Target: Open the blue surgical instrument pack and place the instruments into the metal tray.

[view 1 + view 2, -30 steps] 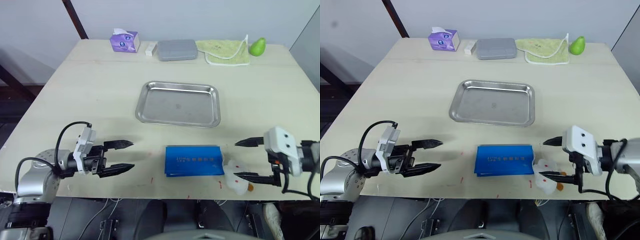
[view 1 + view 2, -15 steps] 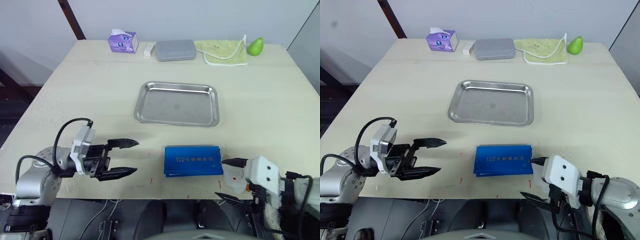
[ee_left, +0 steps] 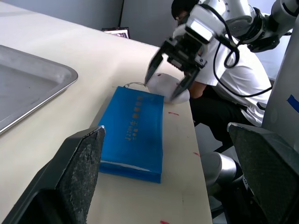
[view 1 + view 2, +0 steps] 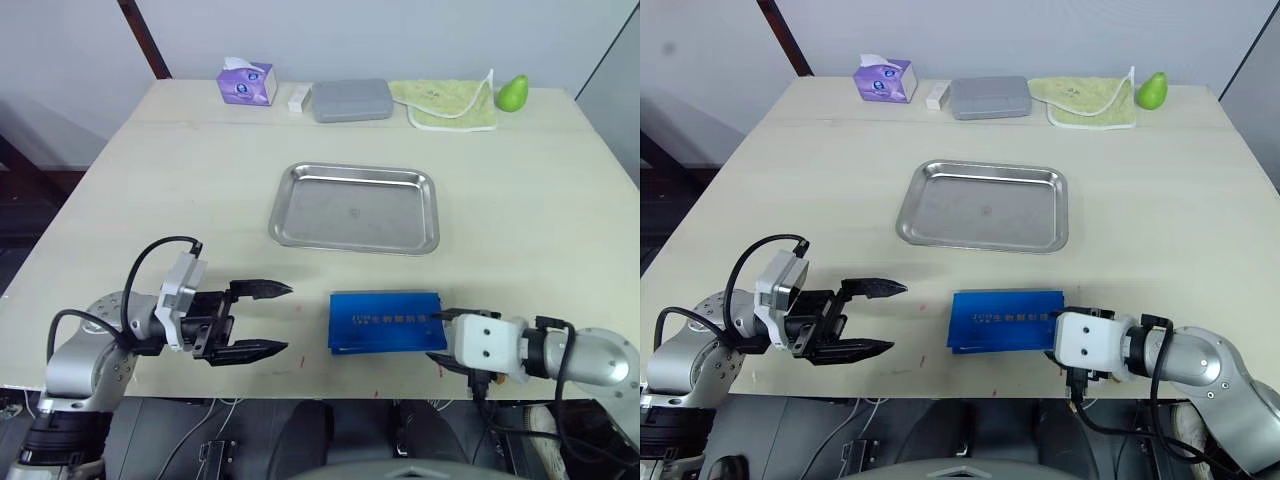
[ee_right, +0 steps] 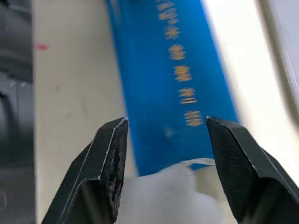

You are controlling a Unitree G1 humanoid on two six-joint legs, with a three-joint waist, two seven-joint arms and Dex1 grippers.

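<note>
Right gripper (image 3: 169, 77) fingers spread, straddling rounded white object at blue surgical instrument pack (image 4: 386, 321), left gripper (image 4: 272, 319) fingers spread, empty

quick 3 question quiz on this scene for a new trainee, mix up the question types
1. True or false: the instruments already lie in the metal tray.
2. Which gripper is at the rounded white object beside the blue surgical instrument pack? A) left gripper B) right gripper C) both
3. Fill in: the left gripper's fingers are ____, with nothing between them.

Key:
1. False. The tray is bare and the pack lies flat on the table, near its front edge.
2. B. The right gripper's open fingers straddle the white object at the pack's right end.
3. open
</note>
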